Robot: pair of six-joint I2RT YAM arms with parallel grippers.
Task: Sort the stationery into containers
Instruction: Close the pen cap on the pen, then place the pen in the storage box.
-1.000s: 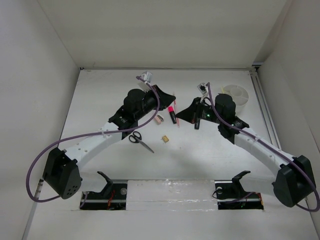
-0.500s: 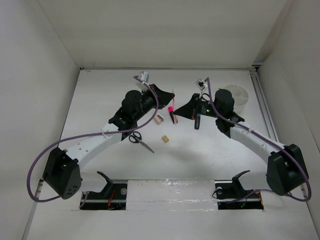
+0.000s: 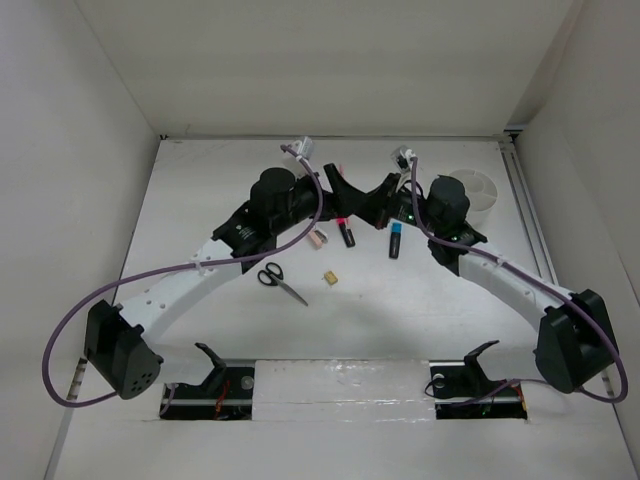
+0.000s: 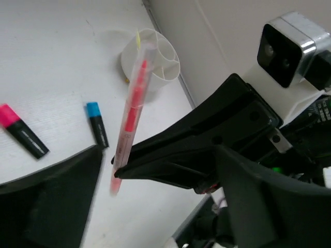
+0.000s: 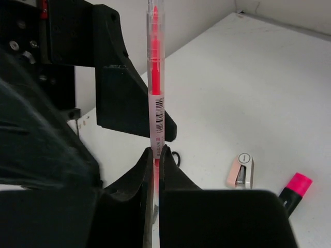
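You are working in a white-walled box point(image 3: 300, 60) over a bare white table point(image 3: 190, 190), with both arms reaching in to meet at the middle. The white divided cup point(image 3: 482, 212) stands at the far right, well apart from the loose items, and a yellow tip pokes out of it. The scissors point(image 3: 280, 282) lie nearest the bases, left of centre. The pink-capped marker point(image 3: 346, 232) and blue-capped marker point(image 3: 395, 241) lie flat below the two grippers.

Your right gripper point(image 5: 155, 157) is clenched on the low end of the pink pen point(image 5: 155, 77), holding it off the table. Your left gripper point(image 3: 340, 187) is spread wide (one finger on each side of the pen, touching nothing). The stapler point(image 3: 319, 239) lies just left of the pink-capped marker, and the tan piece point(image 3: 328, 277) sits beside the scissors.
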